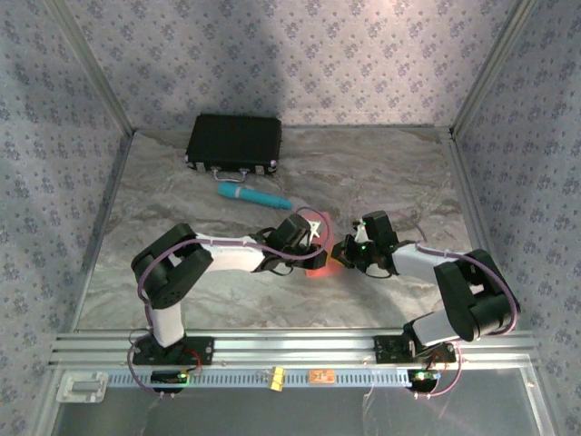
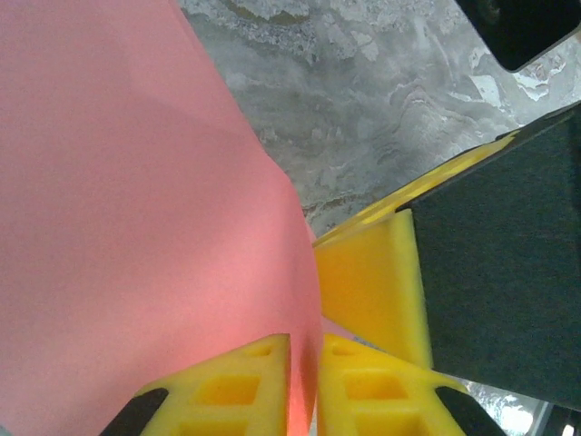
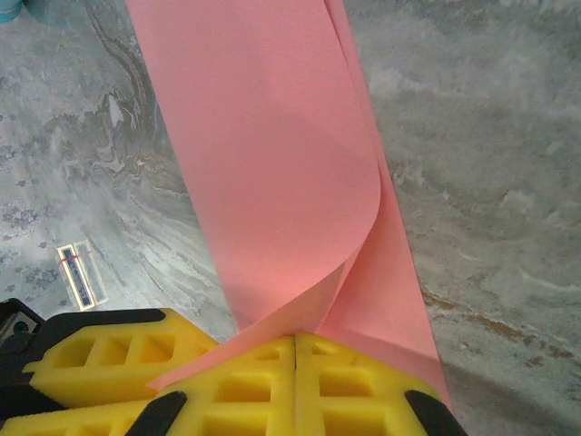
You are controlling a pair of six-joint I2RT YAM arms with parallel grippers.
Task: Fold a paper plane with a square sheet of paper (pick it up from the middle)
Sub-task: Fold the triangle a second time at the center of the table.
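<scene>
The square sheet of paper (image 1: 319, 262) is salmon pink and hangs bent between my two grippers, just above the table's middle. My right gripper (image 3: 296, 338) is shut on it, yellow fingertips pressed together. The sheet (image 3: 263, 163) curls out of their seam in two layers. My left gripper (image 2: 304, 341) has its yellow jaws a narrow slit apart, and an edge of the pink sheet (image 2: 136, 200) runs through that slit. In the top view the left gripper (image 1: 317, 238) and right gripper (image 1: 344, 253) nearly touch. The right gripper's yellow finger (image 2: 372, 282) sits close beside the left one.
A teal cylinder (image 1: 254, 194) lies behind the grippers, and a black case (image 1: 234, 143) sits at the back left. The marbled table (image 1: 408, 182) is walled on three sides. A metal rail (image 1: 290, 345) runs along the near edge.
</scene>
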